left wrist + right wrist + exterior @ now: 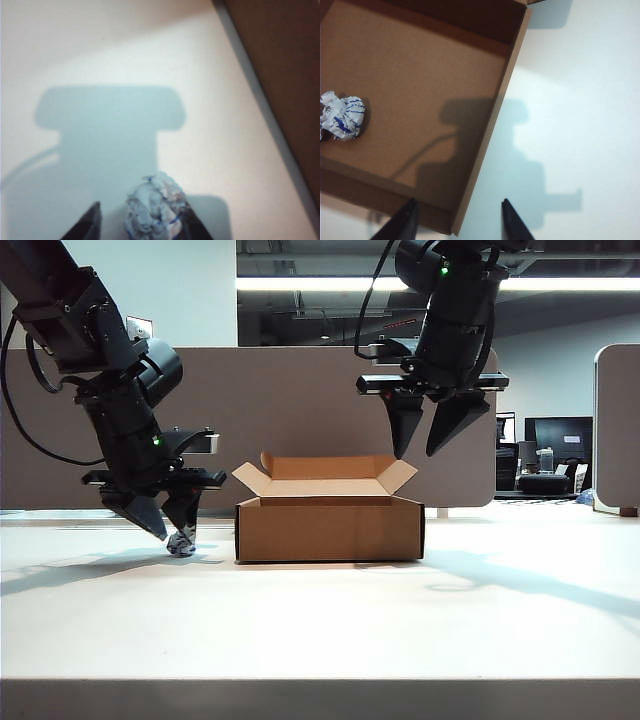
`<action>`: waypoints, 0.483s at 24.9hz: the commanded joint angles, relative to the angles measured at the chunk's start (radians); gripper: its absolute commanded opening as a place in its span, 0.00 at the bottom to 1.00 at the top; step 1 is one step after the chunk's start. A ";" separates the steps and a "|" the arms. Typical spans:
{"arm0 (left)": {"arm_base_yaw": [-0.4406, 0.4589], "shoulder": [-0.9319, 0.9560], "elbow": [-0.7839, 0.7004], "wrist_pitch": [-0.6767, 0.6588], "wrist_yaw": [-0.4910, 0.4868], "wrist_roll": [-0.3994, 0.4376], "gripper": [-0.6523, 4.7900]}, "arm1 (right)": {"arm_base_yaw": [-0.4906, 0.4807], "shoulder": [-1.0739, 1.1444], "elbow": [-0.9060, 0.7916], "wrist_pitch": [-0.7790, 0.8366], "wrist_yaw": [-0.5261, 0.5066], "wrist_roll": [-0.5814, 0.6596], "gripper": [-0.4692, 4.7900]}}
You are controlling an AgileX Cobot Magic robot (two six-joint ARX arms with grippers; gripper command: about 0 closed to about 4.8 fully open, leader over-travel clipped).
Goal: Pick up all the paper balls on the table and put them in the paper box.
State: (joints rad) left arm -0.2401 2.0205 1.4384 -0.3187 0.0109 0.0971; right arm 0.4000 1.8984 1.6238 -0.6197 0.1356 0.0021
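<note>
An office space with a grey divider panel (300,420) and ceiling strip lights lies behind the broad white worktop (320,620), on which the brown paper box (329,525) stands near the middle with its lid standing open at the back. In the exterior view the left pincer (172,523) is down at the worktop just to the left of the box, its dark fingers pointing downward with a crumpled paper ball (181,544) between the tips, the ball resting on or just at the surface. The left wrist view shows that same paper ball (156,205), white with blue-grey marks, sitting between the two fingers of the left pincer (142,222): one finger lies against its side, while the other stands a little apart from it, so the jaws are apart and not clamped on the wad. The side wall of the box runs along the edge of that view, near the ball but not touching it. The right pincer (428,430) hangs well above the right end of the box, fingers pointing down and spread, holding nothing. In the right wrist view the right pincer (458,220) has its tips apart above the box's near wall and corner (485,145), one tip over the cardboard and the other over bare worktop. A second paper ball (341,116), white with blue print, lies on the floor of the box by its far side from that corner.
</note>
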 commanded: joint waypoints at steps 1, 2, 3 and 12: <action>-0.002 -0.003 0.005 -0.005 0.075 0.003 0.51 | 0.000 -0.007 0.003 0.010 0.005 -0.004 0.52; -0.002 -0.003 0.005 -0.006 0.082 0.003 0.51 | 0.000 -0.007 0.003 0.010 0.005 -0.004 0.52; -0.003 -0.003 0.005 -0.008 0.082 0.001 0.51 | 0.000 -0.007 0.003 0.010 0.005 -0.004 0.52; -0.004 -0.003 0.005 -0.011 0.079 0.001 0.38 | 0.000 -0.007 0.003 -0.005 0.005 -0.004 0.49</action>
State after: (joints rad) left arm -0.2455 2.0205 1.4380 -0.3332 0.0868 0.0971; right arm 0.4000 1.8984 1.6238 -0.6220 0.1356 0.0021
